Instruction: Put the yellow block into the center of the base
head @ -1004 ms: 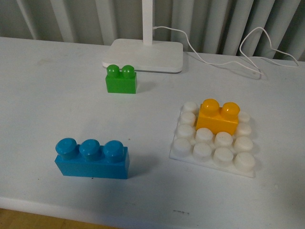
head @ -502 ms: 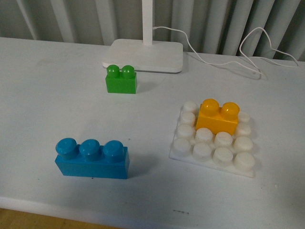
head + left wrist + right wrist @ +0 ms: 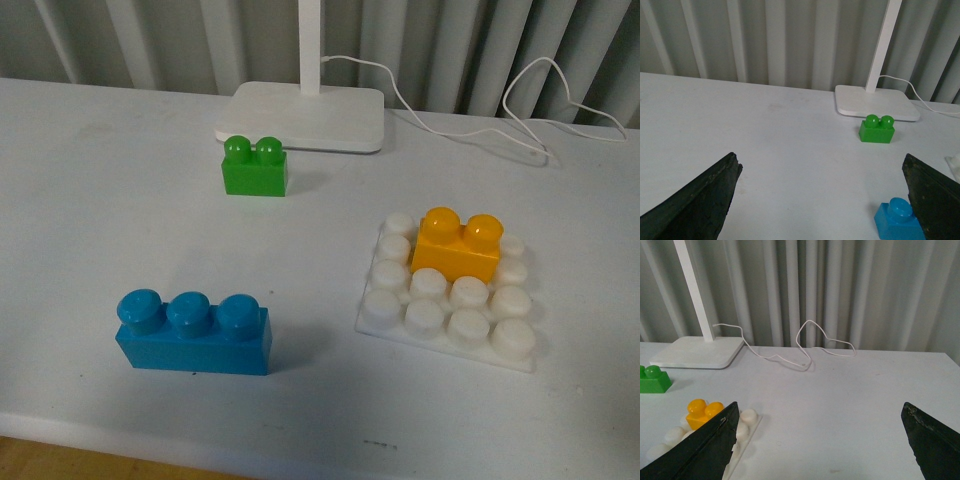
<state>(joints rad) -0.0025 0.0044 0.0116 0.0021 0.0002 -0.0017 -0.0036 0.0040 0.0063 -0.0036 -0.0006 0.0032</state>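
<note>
The yellow block point(image 3: 458, 244) sits pressed onto the white studded base point(image 3: 448, 318), over its middle studs toward the far side. The base lies on the table at the front right. The block also shows in the right wrist view point(image 3: 703, 411), on the base point(image 3: 749, 416). Neither arm shows in the front view. My left gripper point(image 3: 821, 197) is open and empty above the table, its dark fingers point(image 3: 700, 200) wide apart. My right gripper point(image 3: 820, 437) is open and empty, to the right of the base.
A green two-stud brick point(image 3: 255, 167) stands at the back middle, a blue three-stud brick point(image 3: 192, 333) at the front left. A white lamp foot point(image 3: 300, 116) with a pole stands behind, its cable point(image 3: 480, 125) trailing right. A curtain lines the back.
</note>
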